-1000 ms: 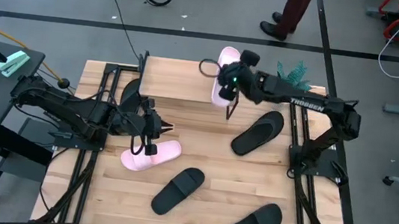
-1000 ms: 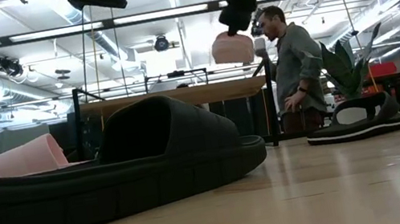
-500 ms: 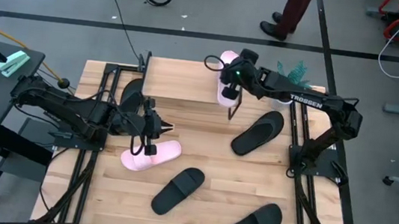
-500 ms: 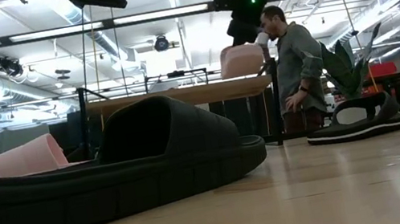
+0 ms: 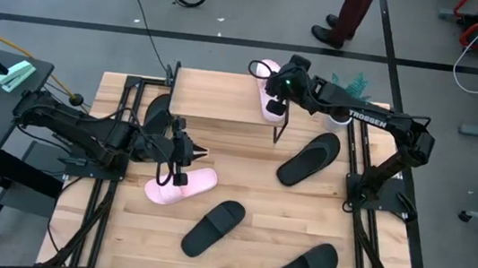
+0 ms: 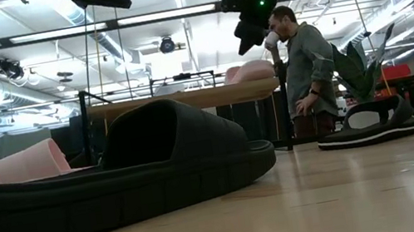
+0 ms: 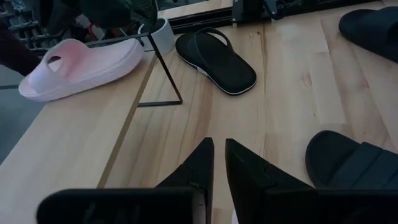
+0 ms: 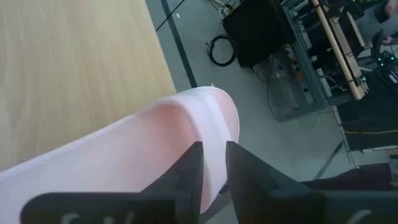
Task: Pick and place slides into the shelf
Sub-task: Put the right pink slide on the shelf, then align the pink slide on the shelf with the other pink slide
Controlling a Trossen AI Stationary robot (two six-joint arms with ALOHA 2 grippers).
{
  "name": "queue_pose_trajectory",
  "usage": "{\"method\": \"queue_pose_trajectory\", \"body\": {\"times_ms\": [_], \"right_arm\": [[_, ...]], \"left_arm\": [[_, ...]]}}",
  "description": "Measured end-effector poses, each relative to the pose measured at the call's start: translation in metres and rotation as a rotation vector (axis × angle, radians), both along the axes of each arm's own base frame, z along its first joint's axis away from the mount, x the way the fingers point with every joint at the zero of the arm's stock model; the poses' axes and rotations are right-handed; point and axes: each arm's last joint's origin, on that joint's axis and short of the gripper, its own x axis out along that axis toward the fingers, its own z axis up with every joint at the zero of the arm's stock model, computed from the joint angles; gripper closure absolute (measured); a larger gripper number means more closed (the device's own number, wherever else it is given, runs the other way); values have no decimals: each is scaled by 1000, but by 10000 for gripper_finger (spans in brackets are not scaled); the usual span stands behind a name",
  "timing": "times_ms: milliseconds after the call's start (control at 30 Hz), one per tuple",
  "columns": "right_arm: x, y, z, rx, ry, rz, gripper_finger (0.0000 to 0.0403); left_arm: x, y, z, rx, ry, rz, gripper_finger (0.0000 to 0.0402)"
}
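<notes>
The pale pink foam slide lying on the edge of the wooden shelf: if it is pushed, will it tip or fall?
The pale pink foam slide overhangs the wooden shelf at its corner, so a nudge outward would probably drop it. It looks thick, soft and light, so it should slide easily. Its flat sole makes rolling unlikely.

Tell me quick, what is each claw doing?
Left gripper: nearly shut, empty.
Right gripper: open, above the pale pink slide on the shelf, not gripping it.

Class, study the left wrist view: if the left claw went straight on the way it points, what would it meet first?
Probably the wooden table top or the black slide lying ahead of the left claw. Depth is uncertain.
</notes>
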Motion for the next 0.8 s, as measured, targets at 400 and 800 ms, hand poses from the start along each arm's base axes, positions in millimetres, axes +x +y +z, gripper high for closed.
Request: {"method": "queue_pose_trajectory", "body": {"times_ms": [400,800], "right_arm": [[9,26,3,216,-201,48,320],[40,183,-18,695,-229,516,321]], "left_arm": [[-1,0,-1,0,17,2,344],[-6,-5,-15,-171,92,95,340]]}}
